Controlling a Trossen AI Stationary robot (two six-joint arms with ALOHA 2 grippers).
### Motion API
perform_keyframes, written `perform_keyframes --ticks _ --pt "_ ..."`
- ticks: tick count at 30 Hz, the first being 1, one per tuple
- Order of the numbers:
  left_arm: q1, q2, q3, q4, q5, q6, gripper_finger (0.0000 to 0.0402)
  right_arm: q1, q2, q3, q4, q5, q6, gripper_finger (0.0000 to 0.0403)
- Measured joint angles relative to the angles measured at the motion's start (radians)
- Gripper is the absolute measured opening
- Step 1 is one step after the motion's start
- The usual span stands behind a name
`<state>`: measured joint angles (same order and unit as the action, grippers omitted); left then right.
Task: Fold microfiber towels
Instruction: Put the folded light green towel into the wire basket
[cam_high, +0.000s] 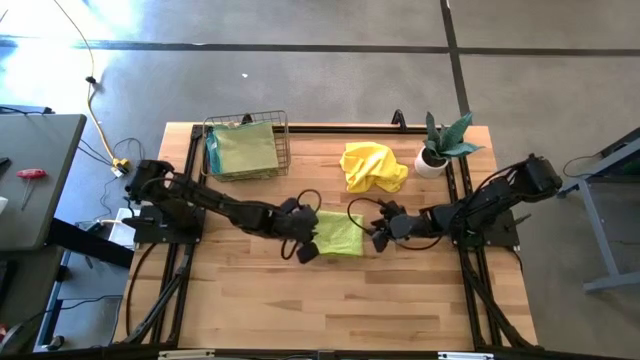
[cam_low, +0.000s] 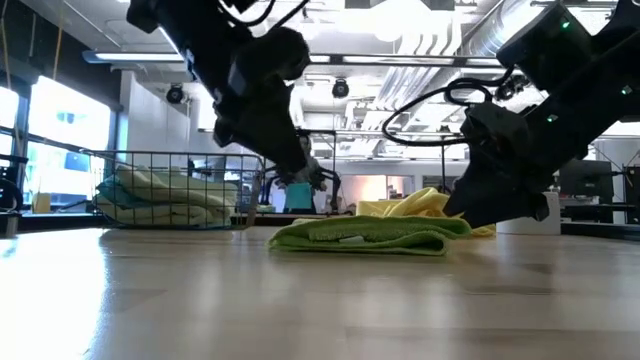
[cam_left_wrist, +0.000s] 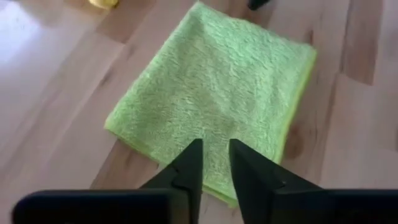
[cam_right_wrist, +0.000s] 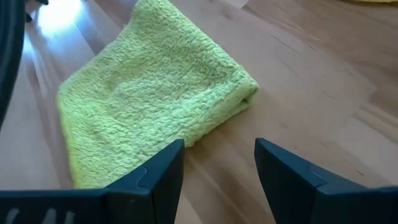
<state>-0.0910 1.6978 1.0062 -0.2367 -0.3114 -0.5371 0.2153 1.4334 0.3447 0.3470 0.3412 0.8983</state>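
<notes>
A lime green microfiber towel (cam_high: 340, 233) lies folded flat on the wooden table's middle (cam_low: 365, 235). My left gripper (cam_high: 305, 243) hovers over its left edge, lifted clear, fingers a narrow gap apart (cam_left_wrist: 216, 158) with nothing between them. At the towel's right end my right gripper (cam_high: 379, 234) stands low and open (cam_right_wrist: 217, 165), its fingers to either side of the bare table beside the folded corner (cam_right_wrist: 239, 93). A crumpled yellow towel (cam_high: 373, 166) lies on the table farther back. Folded pale green towels (cam_high: 243, 148) lie in the wire basket.
The wire basket (cam_high: 282, 140) stands at the far left of the table. A small potted plant (cam_high: 441, 147) stands at the far right, next to the yellow towel. Bare wood (cam_high: 330, 300) stretches toward the near edge.
</notes>
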Motion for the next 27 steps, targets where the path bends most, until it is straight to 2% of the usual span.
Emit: perform_keyframes --ticks 6,11,20,27 --pt "0.000 0.013 0.002 -0.068 0.033 -0.138 0.0132 0.000 0.000 0.000 -0.006 -0.009 -0.009 0.0189" --pt "0.015 0.024 -0.020 -0.085 0.024 -0.269 0.0165 0.000 0.000 0.000 -0.007 -0.011 -0.009 0.0188" --pt "0.008 0.024 -0.031 -0.080 0.113 -0.325 0.0177 0.000 0.000 0.001 -0.014 -0.012 -0.009 0.0188" --pt "-0.024 0.024 -0.031 -0.090 0.031 -0.317 0.0181 0.000 0.000 0.001 -0.014 -0.012 -0.009 0.0188"
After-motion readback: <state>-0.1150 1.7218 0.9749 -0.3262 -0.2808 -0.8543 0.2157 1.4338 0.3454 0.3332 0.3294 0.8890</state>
